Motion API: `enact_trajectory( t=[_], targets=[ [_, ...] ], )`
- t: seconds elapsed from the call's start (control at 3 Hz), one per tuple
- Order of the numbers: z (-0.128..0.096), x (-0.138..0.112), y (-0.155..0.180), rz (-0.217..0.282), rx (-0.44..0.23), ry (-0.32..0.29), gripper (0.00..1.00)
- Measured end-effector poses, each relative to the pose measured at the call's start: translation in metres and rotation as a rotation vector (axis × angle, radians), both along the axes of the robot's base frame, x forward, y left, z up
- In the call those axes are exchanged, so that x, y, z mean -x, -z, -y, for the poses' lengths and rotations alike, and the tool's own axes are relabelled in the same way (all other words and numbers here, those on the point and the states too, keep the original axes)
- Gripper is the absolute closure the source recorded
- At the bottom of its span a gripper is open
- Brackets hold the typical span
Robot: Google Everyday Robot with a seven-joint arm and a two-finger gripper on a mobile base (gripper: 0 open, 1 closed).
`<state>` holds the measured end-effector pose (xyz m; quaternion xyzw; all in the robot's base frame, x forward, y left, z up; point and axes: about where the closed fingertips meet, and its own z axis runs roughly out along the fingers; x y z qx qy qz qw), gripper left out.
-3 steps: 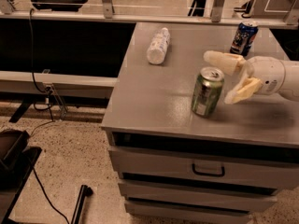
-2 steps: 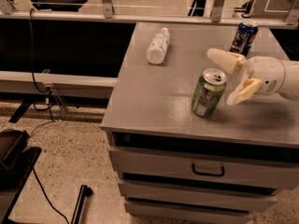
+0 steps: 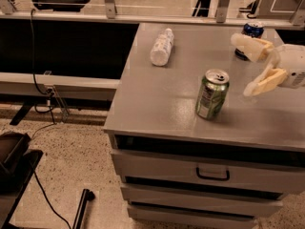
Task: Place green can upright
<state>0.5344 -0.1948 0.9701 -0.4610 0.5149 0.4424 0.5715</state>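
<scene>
The green can (image 3: 212, 94) stands upright on the grey cabinet top (image 3: 157, 99), silver top with pull tab facing up. My gripper (image 3: 249, 66) is to the right of the can, a short way off and not touching it. Its two cream fingers (image 3: 264, 81) are spread apart and hold nothing.
A blue can (image 3: 251, 31) stands at the back right, just behind the upper finger. A white plastic bottle (image 3: 161, 46) lies on its side at the back left. The cabinet's front edge is close below the green can, with drawers (image 3: 212, 174) under it.
My gripper has drawn back to the right and a little up, away from the green can. The can stays standing where it was.
</scene>
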Motion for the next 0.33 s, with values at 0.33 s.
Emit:
enact_trajectory(
  t=[0.33],
  targets=[
    [-0.0001, 0.0, 0.0, 0.0, 0.0, 0.0, 0.0]
  ],
)
